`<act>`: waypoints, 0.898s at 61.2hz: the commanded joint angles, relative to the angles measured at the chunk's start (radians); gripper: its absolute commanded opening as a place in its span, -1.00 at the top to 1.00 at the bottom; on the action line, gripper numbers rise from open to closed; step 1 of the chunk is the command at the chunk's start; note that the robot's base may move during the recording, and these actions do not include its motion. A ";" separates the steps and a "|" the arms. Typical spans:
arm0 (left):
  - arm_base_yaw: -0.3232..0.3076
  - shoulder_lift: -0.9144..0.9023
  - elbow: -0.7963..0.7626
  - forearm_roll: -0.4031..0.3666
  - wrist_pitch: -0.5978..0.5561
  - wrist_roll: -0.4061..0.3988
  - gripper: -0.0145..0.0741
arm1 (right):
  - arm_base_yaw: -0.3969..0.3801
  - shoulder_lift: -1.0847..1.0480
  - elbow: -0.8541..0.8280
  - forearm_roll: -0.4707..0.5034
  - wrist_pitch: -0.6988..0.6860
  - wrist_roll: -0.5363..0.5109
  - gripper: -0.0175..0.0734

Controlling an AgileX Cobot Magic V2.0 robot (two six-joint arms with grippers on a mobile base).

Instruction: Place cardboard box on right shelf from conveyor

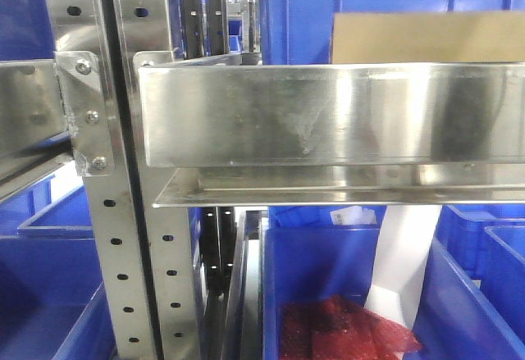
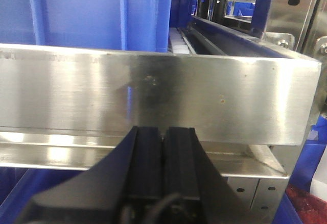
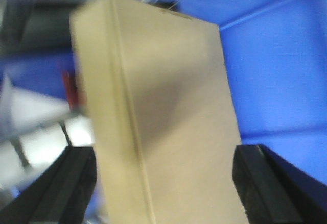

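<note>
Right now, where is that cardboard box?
In the front view the cardboard box shows at upper right, behind the steel shelf's tall front lip. The right wrist view shows it between the right pincer's fingers.

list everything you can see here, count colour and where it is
cardboard box: 1, tan, behind the right shelf's front lip, between the right fingers
right shelf: 1, shiny steel, across the front view
perforated uprights: 2, steel, left of the shelf
bins: several, blue, below and behind the shelf
red bag: 1, in the bin under the shelf
left gripper: fingers black, closed together, empty, facing a steel lip
right gripper: fingers black, either side of the box; contact unclear
</note>
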 commanded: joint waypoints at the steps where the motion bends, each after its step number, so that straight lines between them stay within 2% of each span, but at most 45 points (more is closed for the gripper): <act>1: -0.003 -0.015 0.010 -0.006 -0.088 0.000 0.94 | -0.001 -0.098 -0.002 0.028 -0.115 0.218 -0.77; 8: -0.003 -0.015 0.010 -0.006 -0.088 0.000 0.94 | -0.001 -0.202 0.070 0.013 -0.213 0.534 -0.77; 19: -0.003 -0.015 0.010 -0.006 -0.088 0.000 0.94 | -0.001 -0.389 0.222 -0.086 -0.337 0.923 -0.74; 24: -0.003 -0.015 0.010 -0.006 -0.088 0.000 0.94 | -0.001 -0.474 0.287 -0.149 -0.365 1.071 -0.60; 28: -0.003 -0.015 0.010 -0.006 -0.088 0.000 0.94 | -0.001 -0.552 0.341 -0.214 -0.379 1.162 -0.38; 34: -0.003 -0.015 0.010 -0.006 -0.088 0.000 0.94 | -0.001 -0.650 0.412 -0.290 -0.382 1.233 -0.01; 42: -0.003 -0.015 0.010 -0.006 -0.088 0.000 0.94 | -0.001 -0.749 0.481 -0.300 -0.383 1.239 0.50; 55: -0.003 -0.015 0.010 -0.006 -0.088 0.000 0.94 | -0.001 -0.782 0.542 -0.300 -0.382 1.239 0.49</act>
